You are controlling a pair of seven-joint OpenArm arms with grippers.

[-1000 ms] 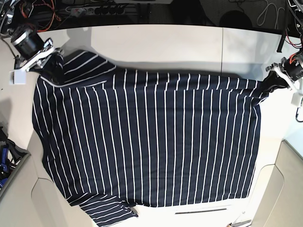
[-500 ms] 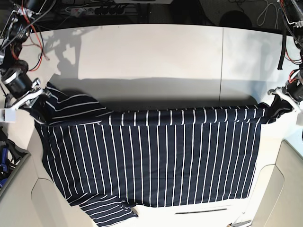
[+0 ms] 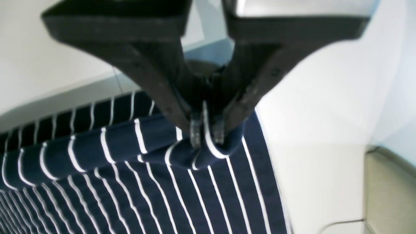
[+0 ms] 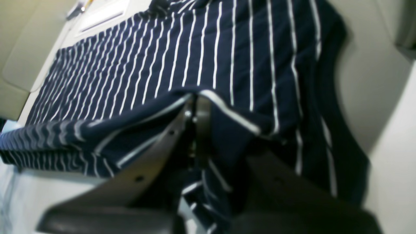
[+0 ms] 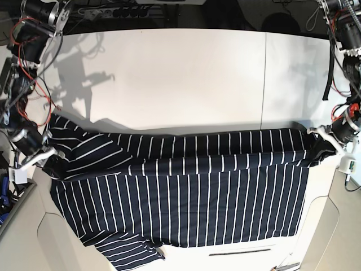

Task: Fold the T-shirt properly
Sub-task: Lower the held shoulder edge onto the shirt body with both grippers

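The dark navy T-shirt (image 5: 186,203) with thin white stripes lies across the white table, its far edge lifted and folded toward the near side as a band (image 5: 225,149). My left gripper (image 5: 324,144) at the base view's right is shut on the shirt's far right corner; its wrist view shows the fingertips (image 3: 195,131) pinching a fold of fabric (image 3: 182,152). My right gripper (image 5: 45,155) at the base view's left is shut on the sleeve-side corner; its wrist view shows the shirt (image 4: 182,65) draped over the closed fingers (image 4: 195,110).
The white table (image 5: 186,73) is bare behind the shirt. Beige moulded panels (image 5: 338,226) flank the near corners. A thin dark strip (image 5: 240,252) lies at the near edge.
Both grippers have pulled the shirt's far edge toward the near side, folding it over the body. The bare table behind has widened.
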